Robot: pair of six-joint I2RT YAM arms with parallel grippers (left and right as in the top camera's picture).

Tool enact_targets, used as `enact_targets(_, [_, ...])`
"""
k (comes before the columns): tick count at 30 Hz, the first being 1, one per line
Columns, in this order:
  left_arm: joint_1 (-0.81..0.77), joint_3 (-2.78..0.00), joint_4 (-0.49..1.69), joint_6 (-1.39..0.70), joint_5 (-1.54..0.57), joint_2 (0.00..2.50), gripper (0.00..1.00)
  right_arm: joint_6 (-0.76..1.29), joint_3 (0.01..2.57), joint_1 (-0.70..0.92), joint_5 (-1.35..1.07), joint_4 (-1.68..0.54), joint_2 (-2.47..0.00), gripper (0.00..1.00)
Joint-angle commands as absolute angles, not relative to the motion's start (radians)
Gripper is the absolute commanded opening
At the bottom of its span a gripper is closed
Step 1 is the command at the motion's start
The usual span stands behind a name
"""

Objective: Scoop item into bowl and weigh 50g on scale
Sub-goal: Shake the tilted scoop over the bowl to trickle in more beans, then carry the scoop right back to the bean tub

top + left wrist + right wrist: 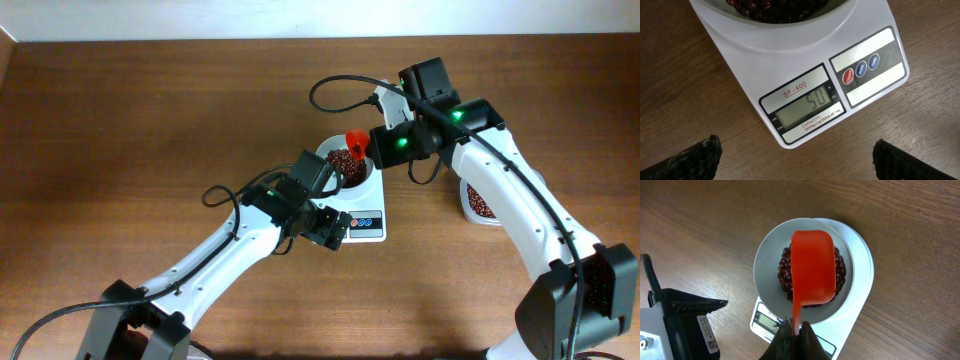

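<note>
mid-table, on bare brown wood: a white scale with the white bowl set on its round platform. in the bowl, a heap of dark red-brown beans, lying below the rim. directly above that heap, a red scoop, smooth back turned to the right wrist camera and hiding the middle of the beans; cannot tell whether touching them. held by its thin handle in the right gripper, jaws pressed tight on the red strip over the near edge of the bowl. in the overhead view, reaching in from the right side of the bowl.

just in front of the scale, the left gripper, jaws spread wide and holding nothing. black fingertips at the bottom corners of the left wrist view, wood between them, clear of the scale's front corner. straight ahead, the grey display, reading 50 under the label sf-400. beside it, three round buttons, one red and two blue. from overhead, left wrist and arm covering part of the scale's front left edge.

well to the right of the scale, a clear container with more of the same beans, partly hidden under the right forearm.
</note>
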State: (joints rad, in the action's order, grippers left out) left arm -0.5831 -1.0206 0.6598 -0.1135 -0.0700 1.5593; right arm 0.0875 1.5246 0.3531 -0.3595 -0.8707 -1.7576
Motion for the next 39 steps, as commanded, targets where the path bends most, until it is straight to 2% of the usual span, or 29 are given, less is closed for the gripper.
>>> enact_targets(1, [-0.58,-1.03,0.655,-0.122,-0.059,1.544,0.99,0.094,1.545,0.35,-0.366,-0.868,-1.755,0.04])
enact_targets(6, [-0.58,-1.03,0.655,-0.122,-0.059,1.544,0.99,0.094,1.545,0.35,-0.383,-0.868,-1.755,0.04])
enact_targets(10, [-0.58,-1.03,0.655,-0.122,-0.059,1.544,0.99,0.13,1.545,0.299,-0.491,-0.868,-1.755,0.04])
enact_targets(15, [-0.58,-1.03,0.655,-0.122,-0.059,1.544,0.99,0.14,1.545,0.162,-0.815,-0.88,-1.755,0.04])
enact_targets(19, [-0.58,-1.03,0.655,-0.122,-0.059,1.544,0.99,0.14,1.545,0.11,-0.965,-0.901,-1.756,0.04])
enact_targets(27, [-0.58,-1.03,0.656,-0.122,-0.059,1.544,0.99,0.102,1.545,0.031,-0.965,-1.033,-1.757,0.04])
enact_targets(30, [-0.58,-1.03,0.656,-0.122,-0.058,1.544,0.99,0.056,1.545,-0.096,-0.966,-1.157,-1.757,0.04])
enact_targets(39, [-0.58,-1.03,0.656,-0.122,-0.054,1.544,0.99,0.055,1.545,-0.416,-0.965,-1.34,-1.757,0.04])
